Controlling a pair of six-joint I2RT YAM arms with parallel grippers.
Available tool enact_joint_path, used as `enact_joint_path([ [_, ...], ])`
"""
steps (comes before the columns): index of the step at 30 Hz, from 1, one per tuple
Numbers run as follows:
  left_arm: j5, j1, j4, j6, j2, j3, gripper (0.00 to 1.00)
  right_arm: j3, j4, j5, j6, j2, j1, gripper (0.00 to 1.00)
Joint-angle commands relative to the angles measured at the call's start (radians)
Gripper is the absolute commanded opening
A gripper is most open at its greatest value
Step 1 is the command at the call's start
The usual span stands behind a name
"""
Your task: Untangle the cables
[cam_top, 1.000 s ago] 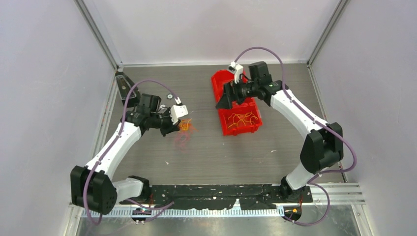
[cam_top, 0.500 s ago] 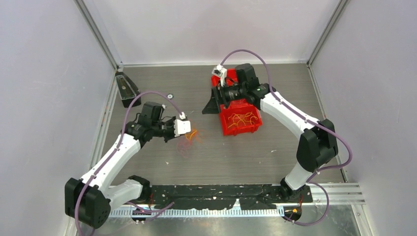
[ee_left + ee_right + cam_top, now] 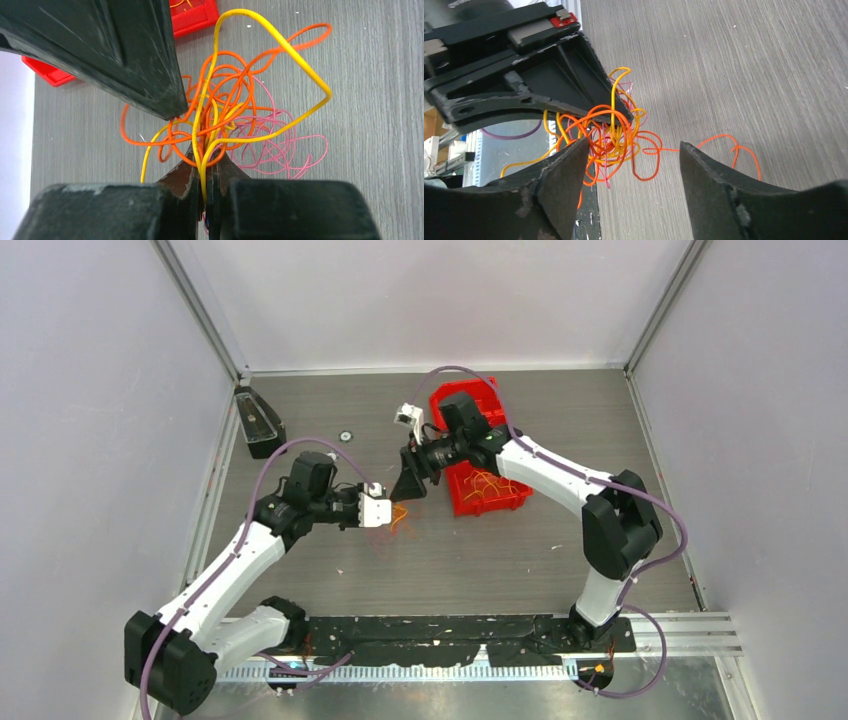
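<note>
Pinching the cables [image 3: 220,122] with the left gripper [image 3: 205,187]: jaws shut tight on yellow and orange strands at bottom centre of the left wrist view, with pink loops spilling lower right. In the top view the tangle sits left of centre on the table [image 3: 480,560]. The right gripper [image 3: 631,147] is spread wide, holding nothing, tips just beside the bundle; can't tell if they touch it. The red bin [image 3: 492,503] is close on the right, with yellow strands inside.

Grey wood-grain table [image 3: 560,530]. On it: red bin [image 3: 492,504] far centre, black box [image 3: 258,423] in far-left corner, small round disc [image 3: 346,437] near it. Pink loops of the cables [image 3: 225,125] seem to touch it.
</note>
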Motion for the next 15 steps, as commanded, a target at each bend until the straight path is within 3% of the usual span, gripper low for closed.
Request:
enact_joint_path([
  [1, 0.011, -0.003, 0.051, 0.013, -0.026, 0.011, 0.00, 0.026, 0.080, 0.027, -0.002, 0.030, 0.018, 0.64],
  [2, 0.006, -0.003, 0.045, 0.014, -0.030, 0.010, 0.00, 0.036, 0.090, 0.030, 0.022, 0.038, 0.018, 0.60],
  [4, -0.008, -0.003, 0.036, 0.010, -0.037, 0.011, 0.00, 0.058, 0.107, 0.036, 0.039, 0.038, 0.018, 0.37],
  [5, -0.017, -0.003, 0.026, 0.008, -0.042, 0.012, 0.00, 0.066, 0.111, 0.042, 0.039, 0.036, 0.018, 0.17],
  [7, -0.048, -0.003, -0.006, 0.001, -0.053, 0.012, 0.00, 0.084, 0.108, 0.081, 0.036, 0.020, 0.012, 0.07],
  [15, -0.162, 0.070, -0.166, 0.065, -0.135, -0.095, 0.09, 0.115, 0.216, 0.215, 0.186, -0.112, -0.088, 0.05],
])
